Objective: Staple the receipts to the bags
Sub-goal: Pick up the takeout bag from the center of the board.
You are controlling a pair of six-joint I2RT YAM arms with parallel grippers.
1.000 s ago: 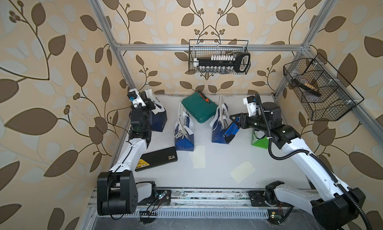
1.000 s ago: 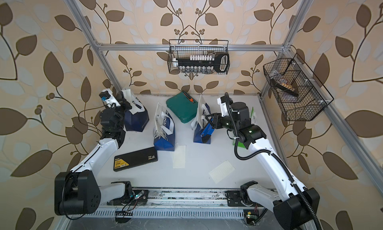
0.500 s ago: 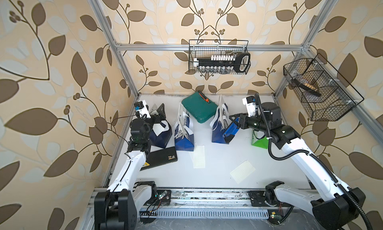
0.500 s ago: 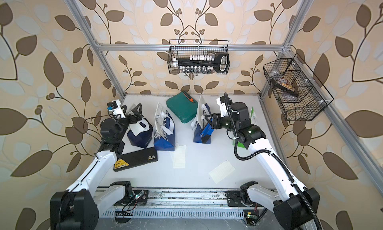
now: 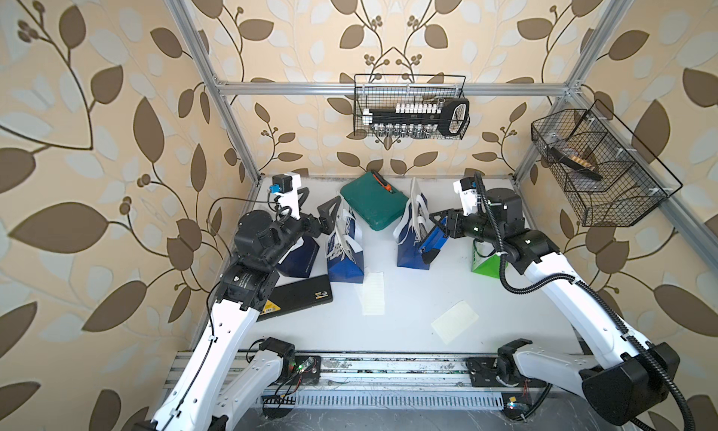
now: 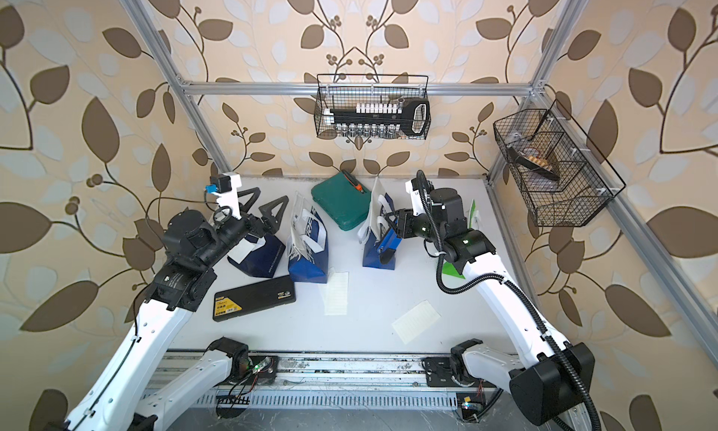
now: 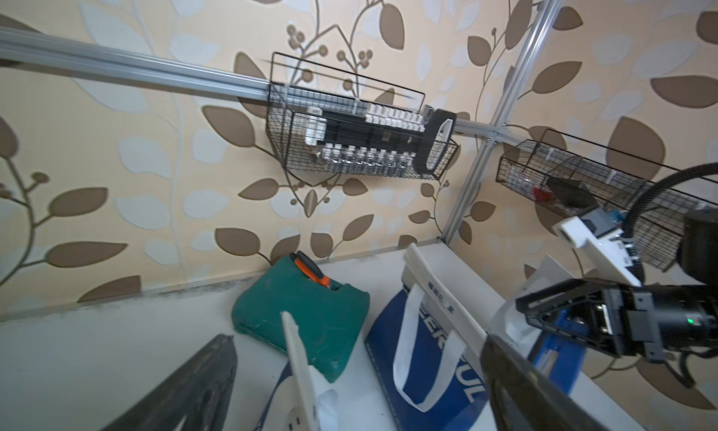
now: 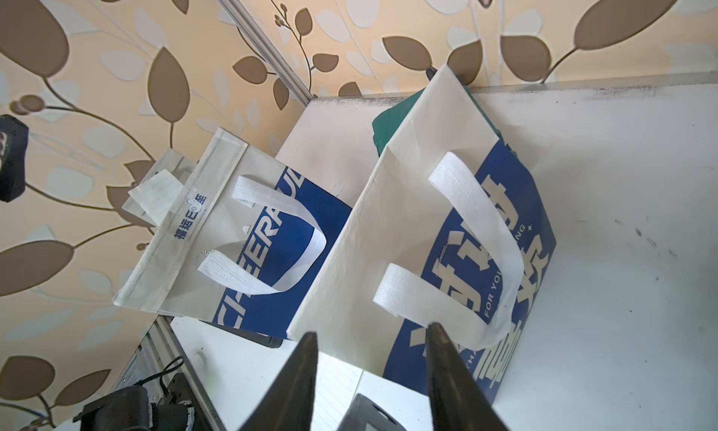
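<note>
- Left claw: spread wide, empty, over the left bag by the desk's left edge.
- Right claw: clenched on the blue stapler, just beside the third bag, mid-desk toward the back edge.
- Receipts: one lined slip sits at the left bag's rim. Stapled or only resting, cannot tell.
- Two loose receipts lie flat toward the front edge. One is just beside the foot of the second bag; the other lies well apart, nearer the right.
- Step, as judged: the empty claw goes to the second bag to take hold of it.
- Method note: thin paper on a flat desk, so pinch at an edge. Lay the slip on the white rim band, clear of the handles. The bags look soft and may tip, so close the stapler over both layers squarely.
- Green bag: by the right edge, partly behind the right arm. No receipt seen on it.
- Containers: bag interiors not visible.
- Back-wall basket holds a socket set.
- Side basket holds a dark tool, kind unclear.
- Green pouch and black case: both closed.
</note>
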